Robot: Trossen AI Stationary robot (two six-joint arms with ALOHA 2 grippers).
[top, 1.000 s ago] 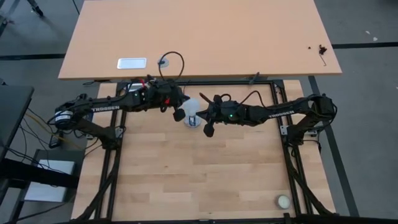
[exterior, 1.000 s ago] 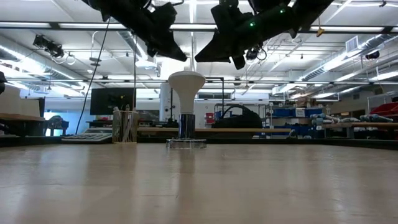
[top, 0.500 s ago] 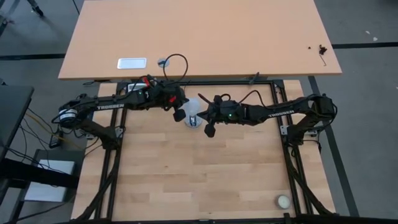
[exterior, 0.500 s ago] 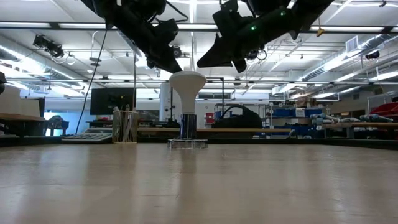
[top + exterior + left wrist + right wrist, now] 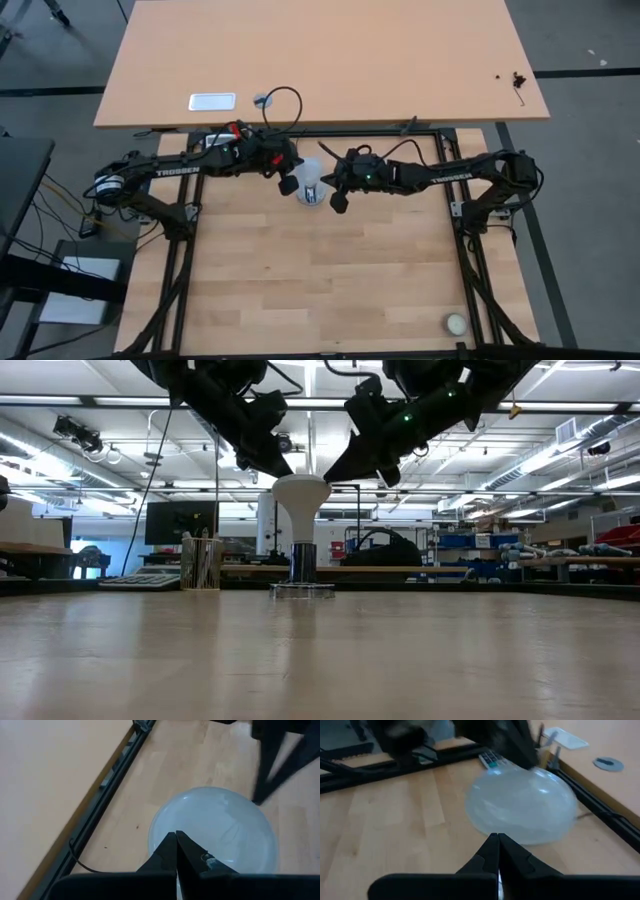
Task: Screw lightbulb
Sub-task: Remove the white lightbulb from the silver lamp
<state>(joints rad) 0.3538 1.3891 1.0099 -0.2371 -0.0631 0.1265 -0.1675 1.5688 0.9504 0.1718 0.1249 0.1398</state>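
The lightbulb (image 5: 301, 496) stands upright on the desk (image 5: 320, 270), globe on top, its grey screw base down in the socket disc (image 5: 301, 589) at the far middle of the slatted surface. Both arms hang over it. The left hand (image 5: 279, 467) sits just above the globe on one side, fingers pressed fully together, holding nothing. The right hand (image 5: 342, 470) mirrors it on the other side, also pinched shut and empty, its tips just clear of the bulb's shoulder. From each wrist, the closed finger pair points straight at the frosted globe close in front. Well away from both hands, a small cream ball (image 5: 456, 324) rests near the desk's near right corner.
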